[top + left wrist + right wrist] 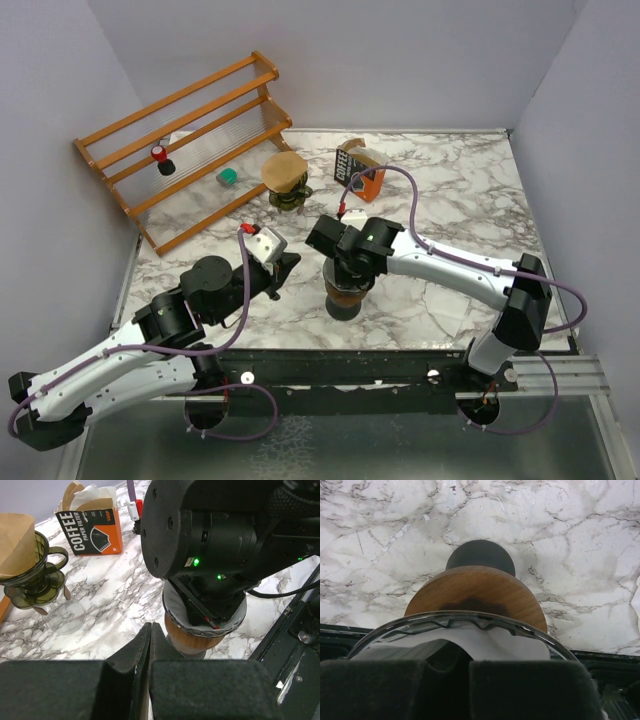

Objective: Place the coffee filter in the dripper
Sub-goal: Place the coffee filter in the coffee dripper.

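On my screen a wooden rack (185, 150) stands at ten o'clock on the marble bench (450, 190). The left end effector (150, 637) is clenched on nothing, hanging just at nine o'clock of the glass dripper (475, 592). At twelve o'clock sit an olive dripper (288, 188) with a brown filter and a filter box (358, 170). The right end effector (468, 666) is clenched too, down in the glass dripper's mouth at six o'clock, where the white coffee filter (492, 642) lies inside the rim.
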